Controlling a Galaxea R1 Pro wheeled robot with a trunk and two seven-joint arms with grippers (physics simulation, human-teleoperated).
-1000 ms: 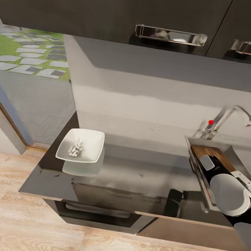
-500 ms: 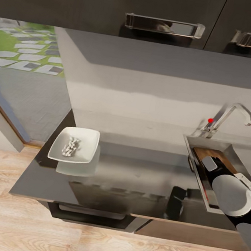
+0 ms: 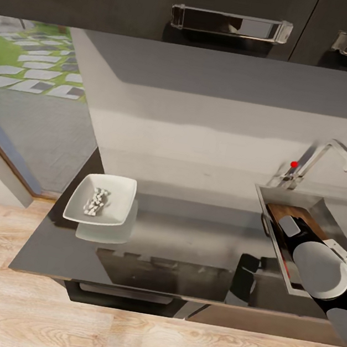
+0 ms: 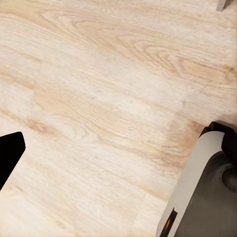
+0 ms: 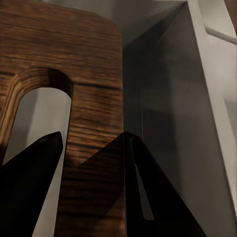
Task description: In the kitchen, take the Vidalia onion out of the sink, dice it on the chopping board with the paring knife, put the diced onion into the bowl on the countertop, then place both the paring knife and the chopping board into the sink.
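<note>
Both fingers of the right gripper (image 5: 91,163) pinched the chopping board (image 5: 94,98) beside its slot, holding it in the sink (image 3: 316,207), while diced onion (image 3: 96,201) filled the bowl (image 3: 102,200).

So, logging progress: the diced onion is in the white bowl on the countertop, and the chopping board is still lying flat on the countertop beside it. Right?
Not quite. The diced onion is in the white bowl on the countertop, but the chopping board is in the sink, gripped at its slot handle by the right end effector, as the right wrist view shows.
</note>
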